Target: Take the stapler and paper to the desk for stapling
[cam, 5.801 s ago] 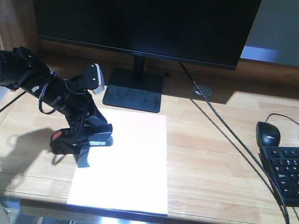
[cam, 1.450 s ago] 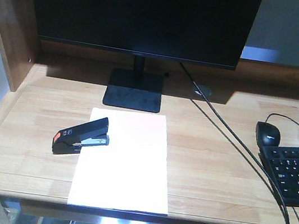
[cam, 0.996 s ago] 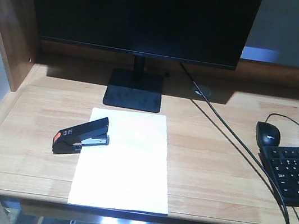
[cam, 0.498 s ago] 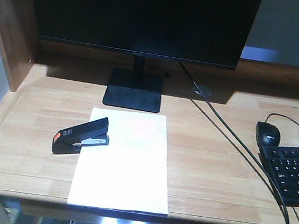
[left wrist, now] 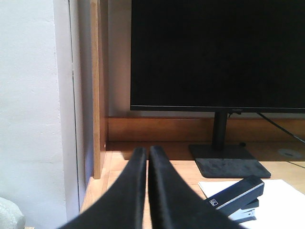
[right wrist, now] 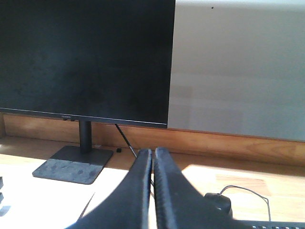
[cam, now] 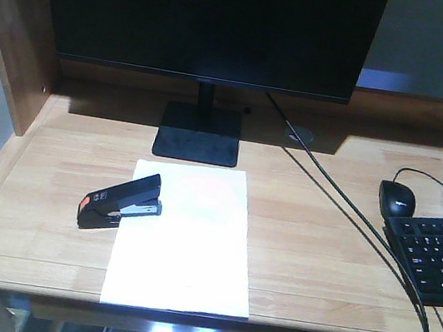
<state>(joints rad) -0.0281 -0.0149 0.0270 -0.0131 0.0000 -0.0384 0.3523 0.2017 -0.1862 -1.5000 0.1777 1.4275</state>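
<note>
Stapler (cam: 121, 202) sits on desk (cam: 317, 257), nose overlapping left edge of paper (cam: 183, 240) — jaw over sheet margin, placed ready for stapling. Paper lies flat before monitor stand (cam: 196, 144), near front rim. Both items look delivered. Left gripper (left wrist: 147, 157) clenched, empty, raised in front of desk's left end. Right gripper (right wrist: 153, 157) clenched, empty, raised in front of desk, back from mouse (cam: 397, 197), well apart from sheet.

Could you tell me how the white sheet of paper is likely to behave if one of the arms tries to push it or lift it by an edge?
The paper looks thin and lies flat on the desk, so it would probably droop if lifted. Pushed, it may slide easily on the smooth wood. The stapler sits over its left edge, so the sheet might pivot or drag there.
</note>
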